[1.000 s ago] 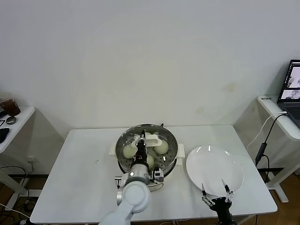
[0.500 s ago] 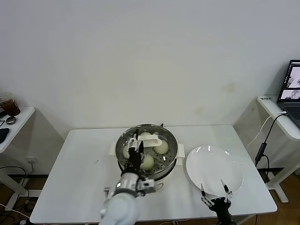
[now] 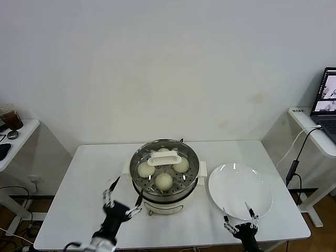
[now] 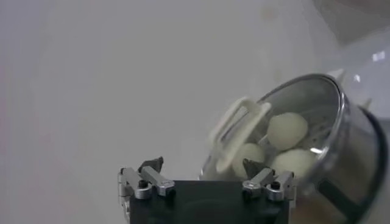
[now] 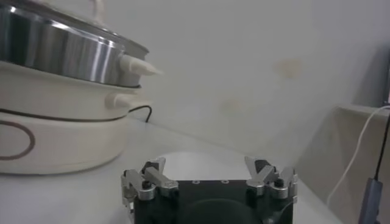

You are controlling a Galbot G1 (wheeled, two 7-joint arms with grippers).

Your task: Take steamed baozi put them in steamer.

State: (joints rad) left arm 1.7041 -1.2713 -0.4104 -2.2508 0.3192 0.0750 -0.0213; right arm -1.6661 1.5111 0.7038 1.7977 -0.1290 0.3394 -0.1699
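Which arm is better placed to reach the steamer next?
Probably left. The left gripper hangs open beside the steamer; the right gripper sits farther off, at the plate's near edge.

Lab or office, bare desks (image 3: pixel 79 189) (laptop (image 3: pixel 326 100))

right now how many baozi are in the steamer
4, all on the tray of the steamer: left, front, right, and one at the back partly hidden by a white handle.
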